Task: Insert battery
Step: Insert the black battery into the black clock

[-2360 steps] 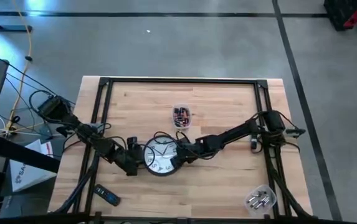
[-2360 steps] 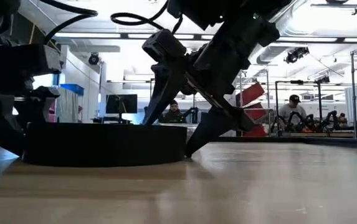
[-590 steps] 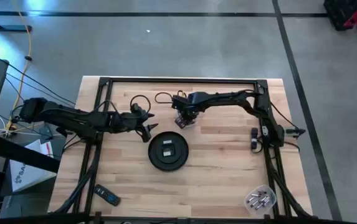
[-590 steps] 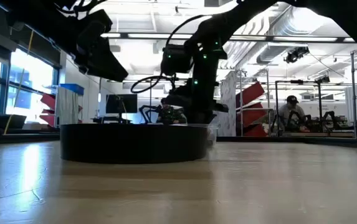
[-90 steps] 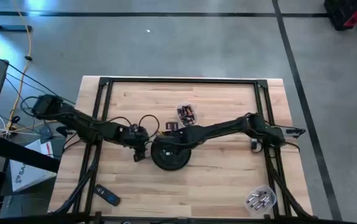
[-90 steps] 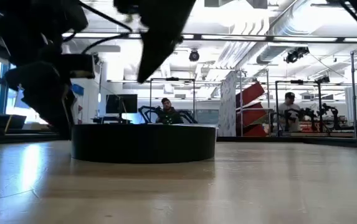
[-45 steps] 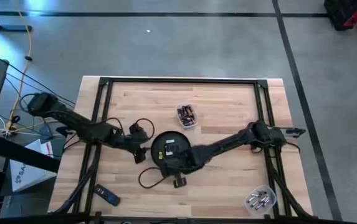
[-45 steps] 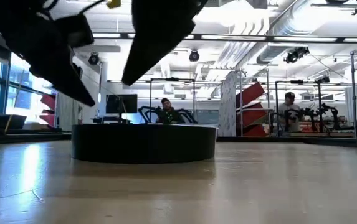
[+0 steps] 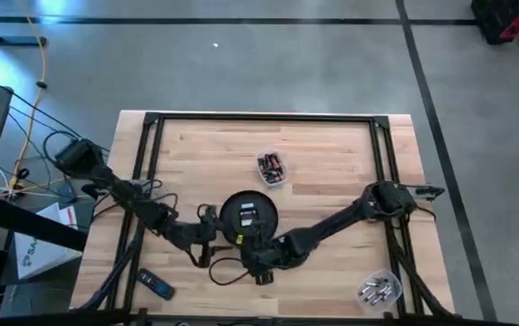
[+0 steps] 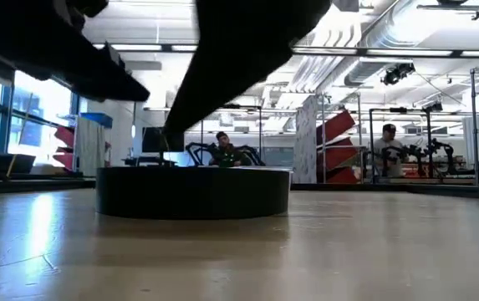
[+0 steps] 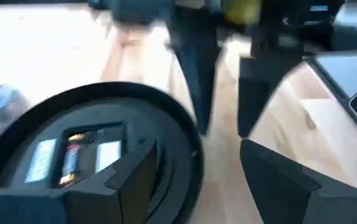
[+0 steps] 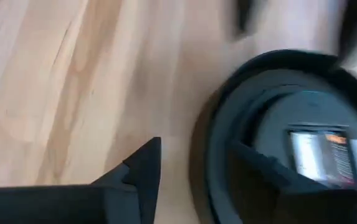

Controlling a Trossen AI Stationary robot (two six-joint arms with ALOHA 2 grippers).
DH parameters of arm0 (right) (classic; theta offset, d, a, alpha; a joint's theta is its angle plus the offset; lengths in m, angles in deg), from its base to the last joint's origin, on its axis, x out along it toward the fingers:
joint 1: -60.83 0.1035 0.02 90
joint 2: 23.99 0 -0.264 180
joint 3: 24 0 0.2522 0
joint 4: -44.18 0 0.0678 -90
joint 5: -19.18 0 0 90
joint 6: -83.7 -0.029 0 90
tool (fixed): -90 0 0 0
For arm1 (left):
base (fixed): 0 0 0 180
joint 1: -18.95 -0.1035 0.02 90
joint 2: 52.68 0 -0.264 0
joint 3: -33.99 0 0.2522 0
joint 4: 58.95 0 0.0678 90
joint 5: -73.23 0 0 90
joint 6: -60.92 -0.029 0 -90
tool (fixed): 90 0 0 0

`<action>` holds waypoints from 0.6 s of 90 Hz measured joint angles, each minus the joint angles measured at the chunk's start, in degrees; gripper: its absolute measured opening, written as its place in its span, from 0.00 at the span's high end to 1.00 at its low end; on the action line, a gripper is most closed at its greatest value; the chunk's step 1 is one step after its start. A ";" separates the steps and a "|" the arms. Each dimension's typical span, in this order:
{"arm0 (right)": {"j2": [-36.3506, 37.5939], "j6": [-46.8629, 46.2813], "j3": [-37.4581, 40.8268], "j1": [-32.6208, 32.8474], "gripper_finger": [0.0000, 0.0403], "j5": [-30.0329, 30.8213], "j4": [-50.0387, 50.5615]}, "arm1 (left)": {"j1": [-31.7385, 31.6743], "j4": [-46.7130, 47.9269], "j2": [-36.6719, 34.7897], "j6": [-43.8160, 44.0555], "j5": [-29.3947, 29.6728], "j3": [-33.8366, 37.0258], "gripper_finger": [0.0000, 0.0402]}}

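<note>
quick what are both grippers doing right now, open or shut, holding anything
Left gripper: open, empty, beside the round black clock lying face down.
Right gripper: open, empty, at that clock's rim.

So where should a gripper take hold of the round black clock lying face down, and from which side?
Grip the clock across its outer rim from above, jaws on opposite sides. It lies flat, its low upright wall is the only graspable surface, and the battery compartment stays clear.
</note>
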 joint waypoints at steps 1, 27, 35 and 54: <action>0.49 -0.51 0.54 0.29 0.64 0.69 0.04 | -0.05 -0.46 0.52 0.00 0.01 0.00 0.47; 12.14 -17.19 15.87 6.77 0.64 12.13 -2.46 | -0.22 -5.86 14.21 0.42 -0.35 -1.84 0.47; 13.60 -20.67 18.51 7.81 0.64 13.35 -3.66 | -0.26 -7.63 17.75 -2.59 -0.67 -3.57 0.48; 13.73 -25.15 21.12 9.02 0.64 13.73 -6.17 | -1.03 -11.82 22.07 -8.35 -0.98 -6.07 0.58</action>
